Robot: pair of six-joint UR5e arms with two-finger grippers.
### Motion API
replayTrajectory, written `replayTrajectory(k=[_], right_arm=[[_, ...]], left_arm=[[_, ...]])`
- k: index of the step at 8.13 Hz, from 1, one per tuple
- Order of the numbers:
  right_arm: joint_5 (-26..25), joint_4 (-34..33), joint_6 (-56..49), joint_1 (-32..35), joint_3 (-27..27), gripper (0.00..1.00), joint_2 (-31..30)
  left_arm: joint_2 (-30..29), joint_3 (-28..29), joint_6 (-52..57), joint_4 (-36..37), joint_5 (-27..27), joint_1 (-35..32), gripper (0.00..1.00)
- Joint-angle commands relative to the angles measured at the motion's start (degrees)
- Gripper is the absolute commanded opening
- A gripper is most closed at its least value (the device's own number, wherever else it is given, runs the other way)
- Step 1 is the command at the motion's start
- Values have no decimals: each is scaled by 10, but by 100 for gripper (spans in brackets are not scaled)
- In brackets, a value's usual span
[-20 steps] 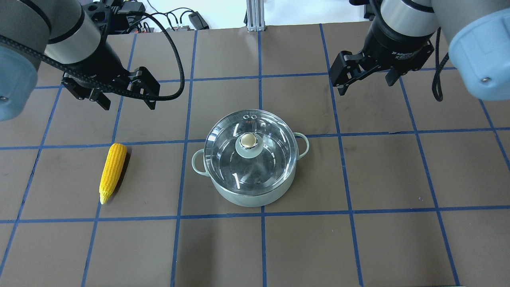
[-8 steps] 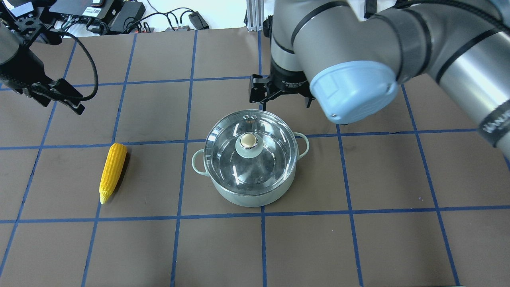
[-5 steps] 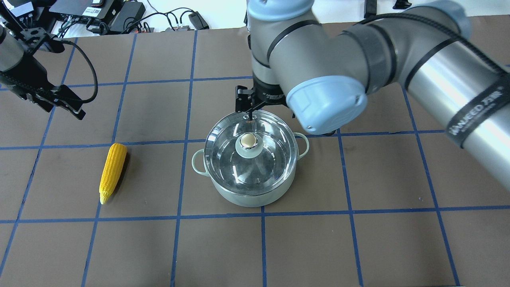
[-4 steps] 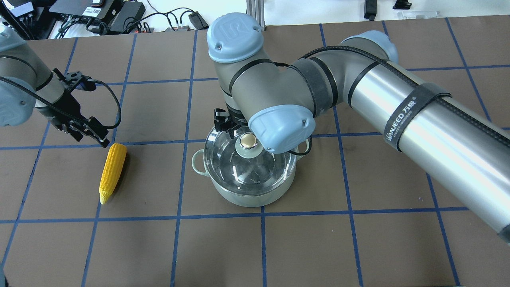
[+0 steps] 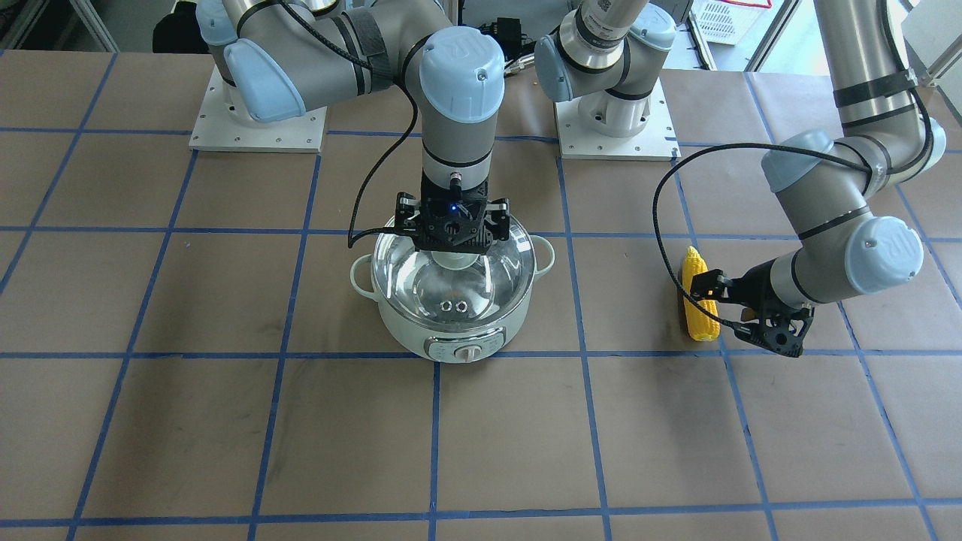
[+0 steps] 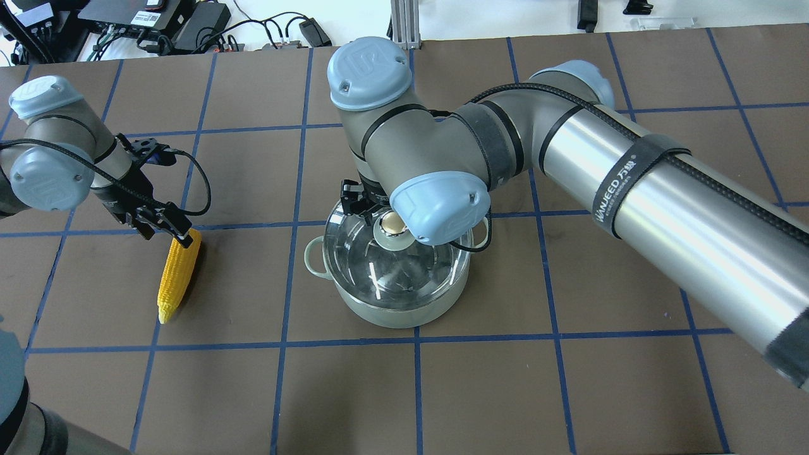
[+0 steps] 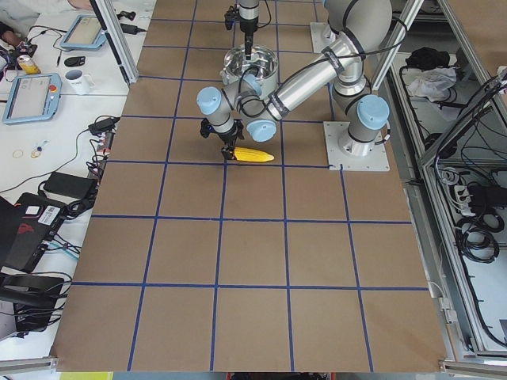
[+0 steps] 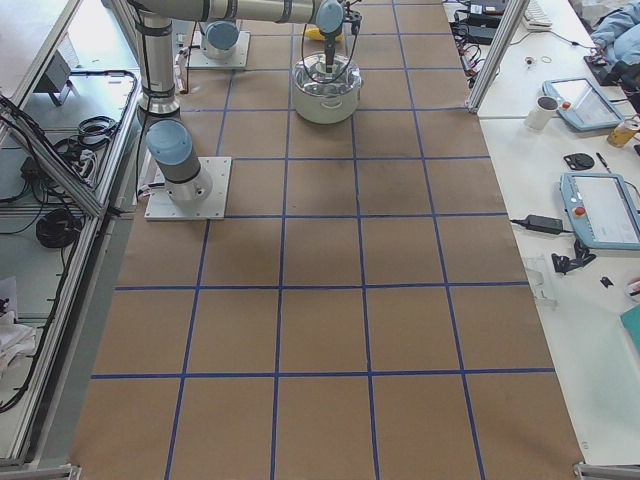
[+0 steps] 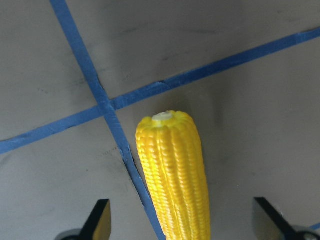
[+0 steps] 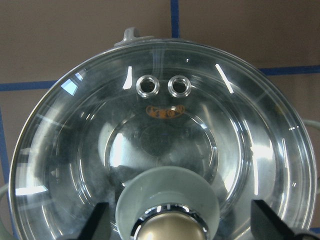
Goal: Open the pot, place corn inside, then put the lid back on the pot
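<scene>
Jaws: left dropped over corn (right flanking lid knob).

pot: pale mint-white shell, shiny steel interior, silver panel with white knob
lid: clear glass; pale mint knob base, gold-beige top; two metal-ringed holes; small orange mark
corn: bright yellow, kernels in rows, whitish blunt end
worktop: brown, gridded with blue lines
left end effector: black
right end effector: black, one blue light
arms: grey and silver, pale blue caps, black cables
</scene>
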Motion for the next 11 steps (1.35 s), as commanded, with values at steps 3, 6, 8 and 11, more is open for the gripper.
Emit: replayTrajectory(k=[3, 6, 8, 11], right_arm=[[5, -3, -5, 0, 0, 40, 3], [6, -11, -5, 0, -2, 8, 1], [18, -7, -8, -5, -13, 0, -11], [23, 49, -110, -80, -46, 0, -55]], left_arm=[[-29, -1, -2, 9, -5, 0, 87], [-36, 0, -4, 9, -1, 0, 19], [-35, 0, -7, 3, -4, 0, 0], [15, 15, -100, -111, 10, -1, 0]])
